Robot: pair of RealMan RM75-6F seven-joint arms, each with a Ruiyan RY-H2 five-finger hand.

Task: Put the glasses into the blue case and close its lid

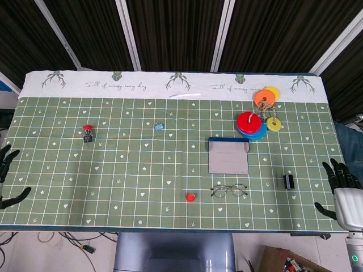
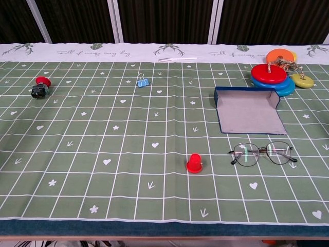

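The thin-framed glasses (image 1: 229, 190) (image 2: 261, 153) lie flat on the green cloth, just in front of the blue case (image 1: 228, 156) (image 2: 249, 109). The case lies open, its grey inside facing up and its blue rim at the far side. My right hand (image 1: 340, 186) hovers at the table's right edge with fingers spread, well right of the glasses and holding nothing. At the left edge my left hand (image 1: 8, 177) is also spread and empty. The chest view shows neither hand.
A small red cap (image 1: 190, 197) (image 2: 194, 163) sits left of the glasses. A black clip (image 1: 288, 181) lies to their right. Stacked coloured discs (image 1: 252, 124) (image 2: 273, 76) stand behind the case. A blue binder clip (image 1: 159, 126) and a red-topped button (image 1: 87, 133) lie further left.
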